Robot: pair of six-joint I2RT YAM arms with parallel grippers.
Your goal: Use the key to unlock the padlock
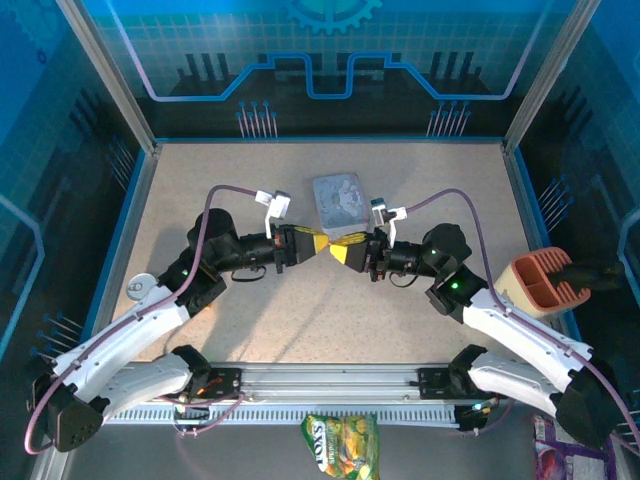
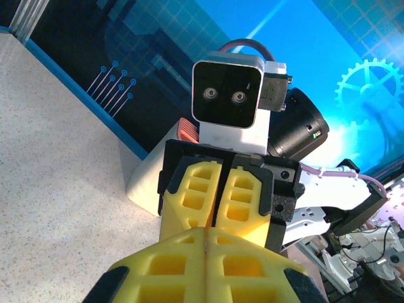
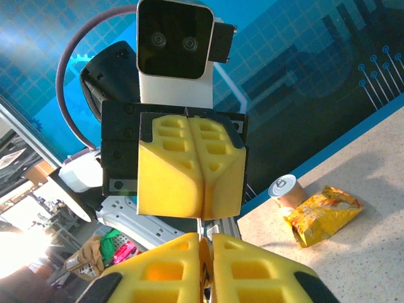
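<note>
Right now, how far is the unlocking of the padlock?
Done: nothing I can confirm. In hand: left pincer and right pincer, both shut, meet tip to tip near the tin; what, if anything, they grip is hidden. Remaining: turning the key, opening the padlock.

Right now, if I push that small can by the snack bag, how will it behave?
The can stands upright on its flat base, so it would probably slide, not roll. Knocked over, its round wall would likely roll. Smooth metal, possibly slippery.
</note>
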